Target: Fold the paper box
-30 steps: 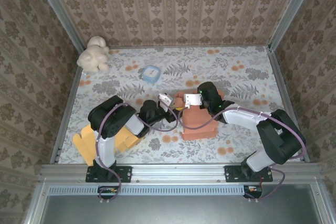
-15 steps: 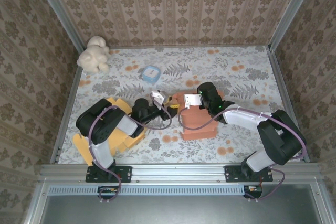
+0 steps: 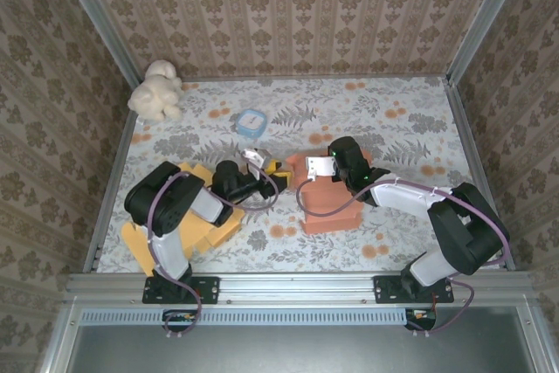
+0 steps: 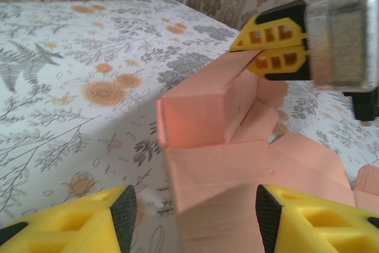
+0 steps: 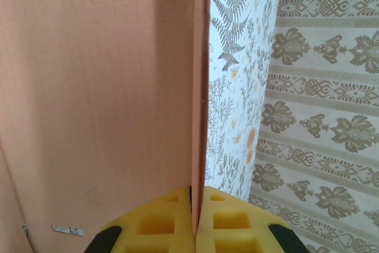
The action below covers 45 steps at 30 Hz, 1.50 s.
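Right end effector [image 5: 196, 205] pinching paper box [image 5: 95, 87], left end effector [image 4: 192, 208] parted

Free passage over far-right table [image 3: 410, 128]; paper box [image 3: 330, 203] blocks centre.

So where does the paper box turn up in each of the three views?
Top external: paper box just right of picture centre, in front of the right arm.
Left wrist: centre to lower right, one wall standing.
Right wrist: a flat panel across the left half.
Shared landmark: the right gripper, shut on the box's flap; in the right wrist view it sits bottom centre.
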Available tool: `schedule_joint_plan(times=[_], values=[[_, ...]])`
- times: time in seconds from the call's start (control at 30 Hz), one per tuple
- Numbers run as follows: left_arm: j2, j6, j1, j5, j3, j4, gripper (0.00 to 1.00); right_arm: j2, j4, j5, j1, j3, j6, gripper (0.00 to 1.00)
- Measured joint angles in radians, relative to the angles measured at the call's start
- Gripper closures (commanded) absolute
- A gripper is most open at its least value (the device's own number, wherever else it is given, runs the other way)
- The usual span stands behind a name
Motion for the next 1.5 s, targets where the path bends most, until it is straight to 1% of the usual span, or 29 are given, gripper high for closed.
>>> schedule_joint_plan(times=[0.07,0.3,0.53,0.67,0.9,1.1,1.33,1.5], values=[[0.021,-0.008,0.005,0.009,0.013,-0.001,0.43,0.000,0.000,0.000,0.000,0.000,0.000,1.00],[0.032,-0.015,-0.050,0.021,0.039,0.000,0.49,0.000,0.004,0.000,0.000,-0.008,0.000,1.00],[0.053,-0.016,-0.066,0.011,0.054,0.000,0.55,0.000,0.011,0.000,0.003,-0.013,0.000,1.00],[0.071,-0.017,-0.082,-0.009,0.062,0.000,0.54,0.000,0.013,0.001,0.009,-0.017,0.000,1.00],[0.077,-0.023,-0.112,-0.079,0.064,0.000,0.53,0.000,0.036,0.010,0.016,-0.029,-0.001,1.00],[0.086,-0.023,-0.139,-0.150,0.071,0.001,0.51,-0.001,0.087,0.058,0.043,-0.057,-0.008,1.00],[0.091,-0.022,-0.166,-0.233,0.073,0.007,0.49,-0.014,0.098,0.103,0.069,-0.065,-0.008,1.00],[0.109,-0.021,-0.178,-0.300,0.076,0.007,0.49,-0.039,0.097,0.109,0.083,-0.074,-0.008,1.00]])
